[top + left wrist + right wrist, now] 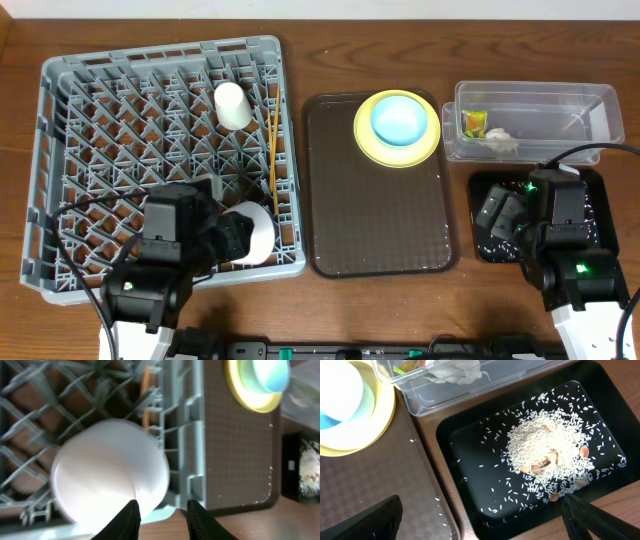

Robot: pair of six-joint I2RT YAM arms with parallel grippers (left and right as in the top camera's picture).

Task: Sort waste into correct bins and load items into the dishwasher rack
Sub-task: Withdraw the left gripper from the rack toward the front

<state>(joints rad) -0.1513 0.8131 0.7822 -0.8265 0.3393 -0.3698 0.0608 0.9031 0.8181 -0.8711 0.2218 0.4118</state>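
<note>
Grey plastic forms the dishwasher rack, a big square crate of upright pegs on the left of the wooden table. A white cup lies among its pegs near the back. Thin wooden chopsticks run along its right side, and a white bowl sits in its near right corner.

The left gripper hovers at that bowl. Its wrist view shows the two dark fingers a narrow way apart, with only the rack's rim and the table between them and the bowl's smooth white side just above.

On the brown tray beside the rack, a light blue dish rests on a round yellow plate. The clear tub to the right holds a green-and-orange snack wrapper, its print too small to read, and a crumpled white tissue.

From overhead, the right arm half hides the glossy black tray in front of the tub. Only the right wrist view shows its heap of white rice mixed with brownish shell-like bits, loose grains scattered round. The right gripper hangs over it, fingers spread wide, holding nothing.
</note>
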